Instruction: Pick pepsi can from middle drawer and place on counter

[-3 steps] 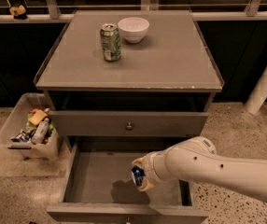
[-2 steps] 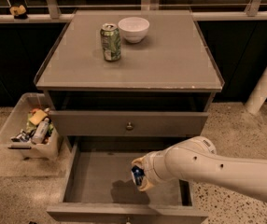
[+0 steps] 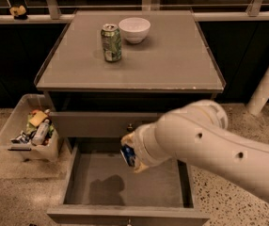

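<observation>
Over the open middle drawer (image 3: 165, 187) my gripper (image 3: 132, 153) hangs at the end of my pale arm, its two fingers pinching the pepsi can (image 3: 128, 156) between them, one fingertip above the can and one below. I count two cans: this small blue one in my grasp, tilted and held above the drawer's flat grey floor, and one green patterned can (image 3: 111, 42) standing upright on the counter (image 3: 172, 60). One white bowl (image 3: 134, 29) sits just beside the green can, toward the back of the counter; I cannot tell what it holds. Two drawers show: the closed drawer front (image 3: 92, 124) with its knob partly hidden behind my gripper, and the pulled-out one below it, whose floor carries a dark shadow (image 3: 107, 190) to the left of the can. One clear plastic bin (image 3: 12, 126) stands on the speckled floor left of the cabinet, holding a jumble of packets and wrappers that I cannot tell apart
</observation>
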{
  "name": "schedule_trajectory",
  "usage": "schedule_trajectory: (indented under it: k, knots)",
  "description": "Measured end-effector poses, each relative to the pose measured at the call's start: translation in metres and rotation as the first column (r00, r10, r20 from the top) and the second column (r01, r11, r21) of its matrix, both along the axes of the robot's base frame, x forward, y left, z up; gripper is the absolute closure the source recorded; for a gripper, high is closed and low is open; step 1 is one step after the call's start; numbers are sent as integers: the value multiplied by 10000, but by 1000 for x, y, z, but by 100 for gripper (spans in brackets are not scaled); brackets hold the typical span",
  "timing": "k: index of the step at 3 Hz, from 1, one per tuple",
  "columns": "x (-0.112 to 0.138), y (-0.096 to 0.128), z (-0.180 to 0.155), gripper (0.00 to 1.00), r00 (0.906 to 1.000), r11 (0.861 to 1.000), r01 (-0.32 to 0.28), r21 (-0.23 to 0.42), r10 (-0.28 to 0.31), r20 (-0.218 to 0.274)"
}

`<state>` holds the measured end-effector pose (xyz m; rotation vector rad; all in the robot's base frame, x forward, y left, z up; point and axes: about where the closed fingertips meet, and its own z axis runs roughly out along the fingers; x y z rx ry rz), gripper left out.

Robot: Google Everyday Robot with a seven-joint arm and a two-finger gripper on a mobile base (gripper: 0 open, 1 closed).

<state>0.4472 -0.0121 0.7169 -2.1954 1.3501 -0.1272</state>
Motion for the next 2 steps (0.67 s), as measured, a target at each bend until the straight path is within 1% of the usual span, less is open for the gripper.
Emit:
schedule_trajectory:
  k: [1, 2]
  knots:
    - [-4, 20, 118, 100, 9893, 9956, -480, -810, 586, 1334]
    - [-6, 25, 149, 100, 9846, 9946, -464, -924, 612, 1639]
